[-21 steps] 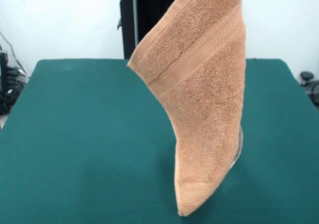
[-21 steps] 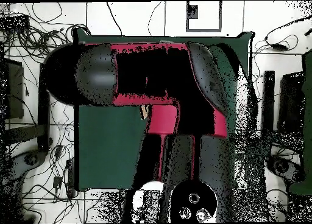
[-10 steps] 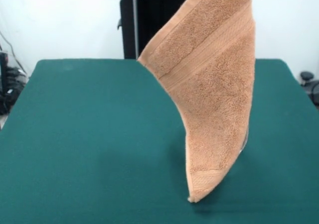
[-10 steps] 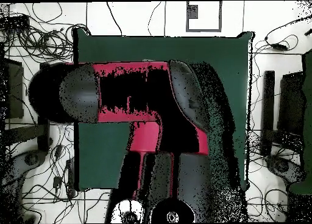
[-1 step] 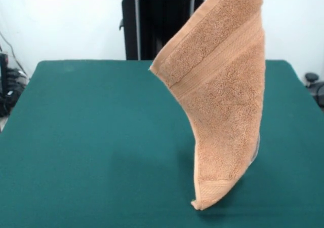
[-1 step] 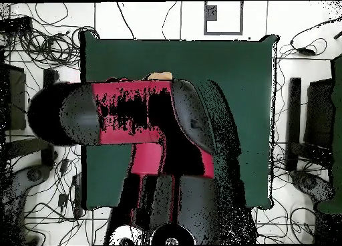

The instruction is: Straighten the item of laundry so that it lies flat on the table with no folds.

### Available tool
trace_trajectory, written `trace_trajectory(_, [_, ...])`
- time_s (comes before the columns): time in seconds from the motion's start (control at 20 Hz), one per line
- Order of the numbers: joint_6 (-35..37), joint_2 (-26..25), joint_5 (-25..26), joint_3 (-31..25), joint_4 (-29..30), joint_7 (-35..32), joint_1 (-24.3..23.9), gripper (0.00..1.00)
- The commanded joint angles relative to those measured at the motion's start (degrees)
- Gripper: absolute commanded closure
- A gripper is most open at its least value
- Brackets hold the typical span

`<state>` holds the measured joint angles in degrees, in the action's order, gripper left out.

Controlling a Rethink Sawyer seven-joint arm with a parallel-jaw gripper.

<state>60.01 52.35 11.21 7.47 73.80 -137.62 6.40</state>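
The item of laundry (image 5: 223,96), an orange-tan terry towel, hangs in the air over the table (image 5: 91,137) in the front view. Its top runs past the picture's upper edge, so what holds it is hidden. One woven band crosses it diagonally, and one corner (image 5: 154,68) juts out to the left. The lowest corner (image 5: 200,203) dangles just above the green top, and a pale tag (image 5: 256,148) peeks out at its right edge. Overhead, the red and black arm (image 6: 127,113) lies across the table (image 6: 200,56). Only a sliver of the towel (image 6: 159,75) shows at the arm's far side.
The robot's black pedestal (image 5: 152,20) stands behind the table's far edge in the front view. Cables and equipment (image 6: 40,36) lie on the floor around the table in the overhead view.
In the front view the hanging towel has drifted to the right, and its lowest corner has risen a little. Overhead, the arm has swung toward the left, uncovering a sliver of towel.
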Motion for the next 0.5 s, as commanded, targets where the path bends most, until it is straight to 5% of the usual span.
trace_trajectory(0.05, [-5.89, -2.26, -0.8, 0.44, 10.85, -11.59, 1.87, 1.0])
trace_trajectory(0.5, [-6.16, -1.3, -1.77, 0.04, 11.76, -6.42, 0.11, 1.0])
